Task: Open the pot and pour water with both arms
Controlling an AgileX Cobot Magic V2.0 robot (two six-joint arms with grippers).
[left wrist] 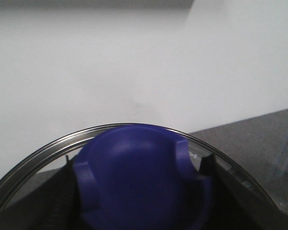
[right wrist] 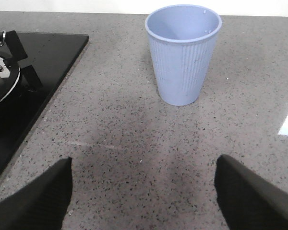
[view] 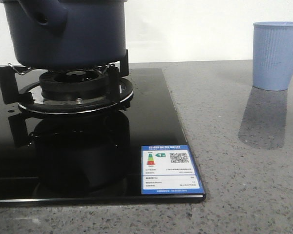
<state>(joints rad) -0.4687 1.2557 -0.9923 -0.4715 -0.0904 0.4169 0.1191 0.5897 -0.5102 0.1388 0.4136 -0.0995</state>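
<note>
The dark navy pot (view: 63,34) sits on the gas burner (view: 75,90) at the left of the front view, its stubby tube handle (view: 44,17) pointing toward me; its top is cut off by the frame. In the left wrist view my left gripper (left wrist: 139,191) is shut on the blue knob (left wrist: 139,177) of a glass lid with a metal rim (left wrist: 38,153); the pot does not show there. My right gripper (right wrist: 144,191) is open and empty over the grey counter, with the light blue ribbed cup (right wrist: 182,52) standing ahead of it. Neither gripper shows in the front view.
The black glass stove top (view: 88,161) carries a blue-and-white label (view: 170,169) at its front right corner. The cup (view: 276,56) stands at the far right on the speckled grey counter (view: 234,170). A white wall runs behind.
</note>
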